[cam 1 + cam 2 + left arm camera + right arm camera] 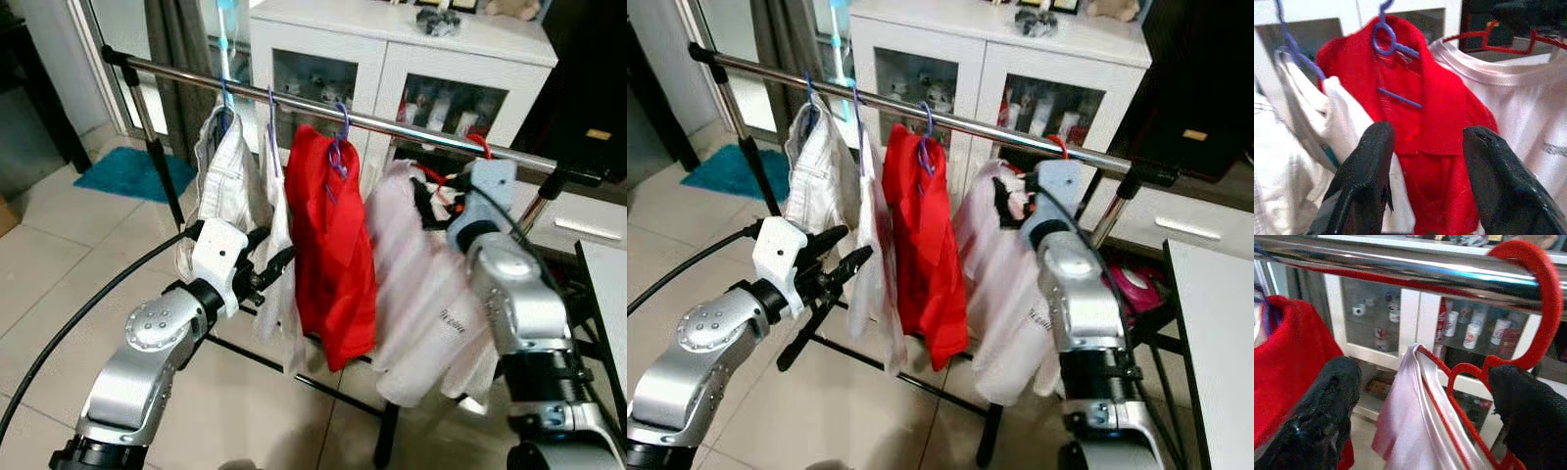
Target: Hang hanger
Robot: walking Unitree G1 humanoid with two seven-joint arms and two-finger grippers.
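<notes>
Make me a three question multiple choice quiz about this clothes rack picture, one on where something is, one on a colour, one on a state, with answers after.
1. Where is the hook of the red hanger?
A. Over the metal rail
B. On the floor
C. On the cabinet top

2. What colour is the hanger holding the red garment?
A. Green
B. Purple-blue
C. Yellow

3. How do the fingers of the right hand stand?
A. Shut tight on the rail
B. Spread apart, either side of the red hanger's neck
C. Shut on the red garment

Answers:
1. A, the right wrist view shows the hook curved over the metal rail.
2. B, the purple-blue hanger shows against the red cloth.
3. B, a wide gap shows between the fingers, with the hanger neck and pale garment in it.
</notes>
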